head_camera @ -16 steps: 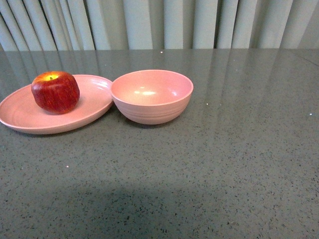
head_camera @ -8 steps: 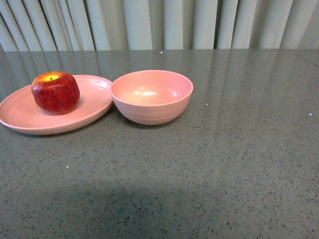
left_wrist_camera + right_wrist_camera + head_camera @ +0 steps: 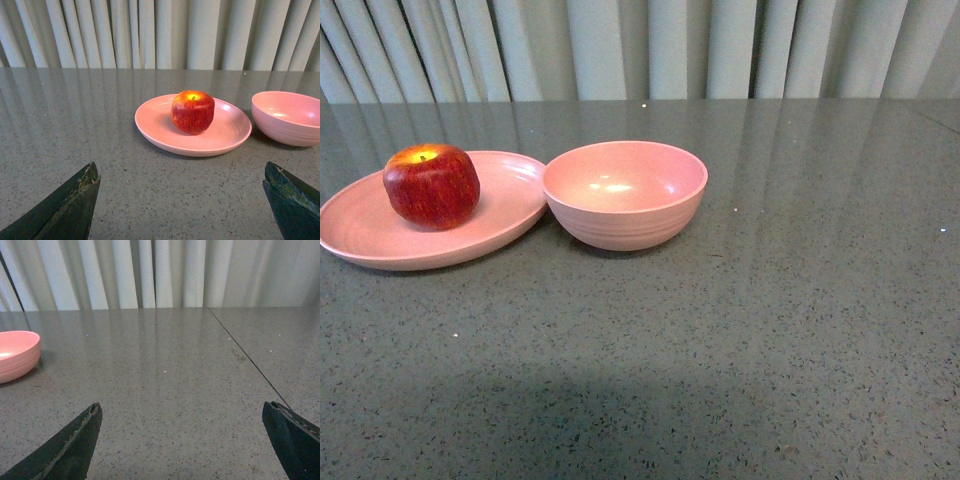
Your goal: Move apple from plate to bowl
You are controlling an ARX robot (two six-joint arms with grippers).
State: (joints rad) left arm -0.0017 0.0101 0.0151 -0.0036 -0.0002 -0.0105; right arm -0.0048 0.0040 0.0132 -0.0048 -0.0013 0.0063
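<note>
Both grippers empty; apple (image 3: 431, 185) awaiting pickup.
Nearest, left gripper (image 3: 180, 169) and right gripper (image 3: 181, 407) stand spread wide, holding nothing. Beyond, apple sits upright on plate (image 3: 360, 228), bowl (image 3: 625, 228) just beside. Judged firm, smooth, moderately heavy: grip across its widest middle.

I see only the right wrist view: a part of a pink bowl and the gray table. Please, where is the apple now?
Observer: The apple sits on the pink plate, which is on the left-arm side of the bowl.
Operator: Is the bowl empty?
Observer: Yes, the front view shows nothing inside it.
Operator: Is the left gripper near the apple?
Observer: Not yet. The left gripper is short of the plate. Its jaws are open, and the apple lies ahead, between them.
</note>
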